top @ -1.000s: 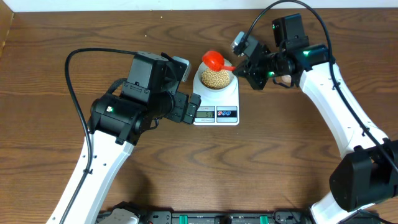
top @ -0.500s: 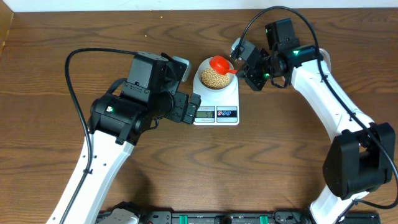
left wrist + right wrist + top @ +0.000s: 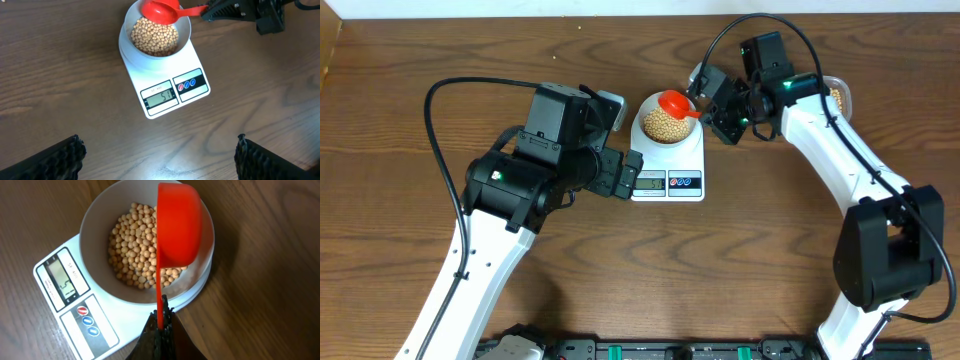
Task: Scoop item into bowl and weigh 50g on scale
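Step in hand: dosing, at the tail end. The right tool (image 3: 161, 325) is clamped narrow on the handle of the red scoop (image 3: 177, 225). The scoop is rolled on its side over the 3 o'clock half of the bowl (image 3: 92, 227) in the right wrist view, and its inside faces away, so I cannot tell whether it is empty. The soybeans (image 3: 132, 245) fill the bowl's floor in a heap. The bowl sits on the platform of the scale (image 3: 200, 95), at the 12 o'clock end, with the display (image 3: 161, 95) at the 6 o'clock end. The display looks like 51 (digits small, not certain). The left tool (image 3: 618, 172) is spread wide and holds nothing, parked just beside the scale's 9 o'clock edge above the counter (image 3: 440, 40). The clear tub (image 3: 838, 93), well off at 3 o'clock, is mostly hidden behind the right arm.

Judgement: the target is met or a hair over. The next move calls for lowering the scoop further into the bowl's beans without nudging the bowl or dropping more beans. If the reading is over, a few beans need to come out.

Versus 1.0 s ago: the scoop has slid from the bowl's 11 o'clock rim to about 1 o'clock, and the right tool has moved closer to the scale. The left arm, bowl and scale are unchanged.
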